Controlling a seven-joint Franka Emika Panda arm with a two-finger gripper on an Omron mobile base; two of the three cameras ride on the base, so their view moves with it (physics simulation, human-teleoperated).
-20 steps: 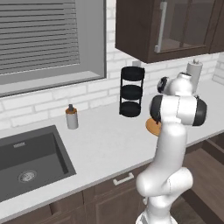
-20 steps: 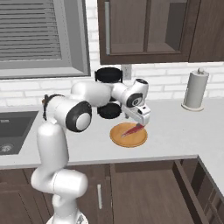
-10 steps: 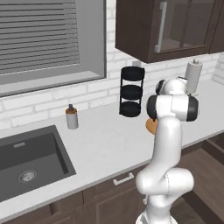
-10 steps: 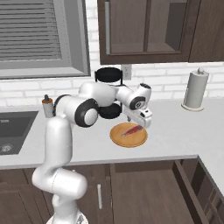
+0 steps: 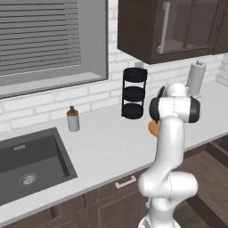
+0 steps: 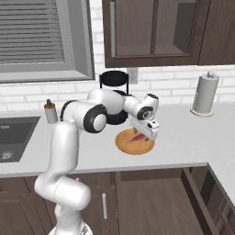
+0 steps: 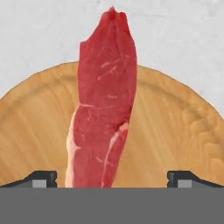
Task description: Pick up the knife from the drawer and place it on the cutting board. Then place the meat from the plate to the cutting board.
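Flat red strip of raw meat (image 7: 104, 105) lies on round orange-tan wooden plate (image 7: 175, 131), gripper (image 7: 111, 177) w/ jaws apart straddling it; prob soft, slippery, light, so pinch across mid-width.

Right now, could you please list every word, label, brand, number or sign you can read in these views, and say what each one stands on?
There are none: no readable text on the meat, the plate, the paper towel roll, the small bottle or the cabinets.
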